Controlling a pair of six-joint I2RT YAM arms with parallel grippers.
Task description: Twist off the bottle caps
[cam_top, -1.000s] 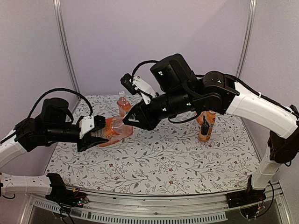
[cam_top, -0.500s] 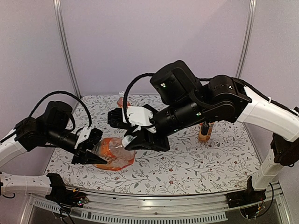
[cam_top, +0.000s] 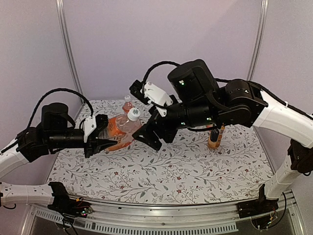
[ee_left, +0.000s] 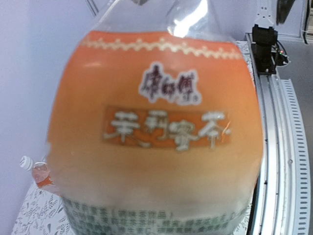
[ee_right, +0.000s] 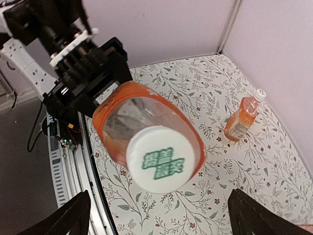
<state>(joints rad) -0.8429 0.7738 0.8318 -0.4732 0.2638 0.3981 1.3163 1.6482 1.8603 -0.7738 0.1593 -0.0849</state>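
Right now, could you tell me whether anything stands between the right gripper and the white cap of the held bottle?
Nothing visible does. The round white plastic cap with green print faces the open right gripper head-on, only air between them. The left gripper clamps the clear orange-labelled bottle behind the cap.

Robot lab test cell. 2 robot arms [cam_top: 279, 115] are bolted to an aluminium rail [cam_top: 161, 218] at the near edge of the desk [cam_top: 195, 171]. Exposed black cables [cam_top: 61, 90] loop off the arms, and tiny lit LEDs [cam_top: 84, 213] show by the left base. Plain lilac wall panels [cam_top: 146, 39] with metal uprights [cam_top: 68, 49] box the cell in on 3 sides. A floral cloth [cam_top: 122, 171] covers the desk. Props: drink bottles [ee_right: 243, 117] with white bottle caps [ee_right: 163, 159].
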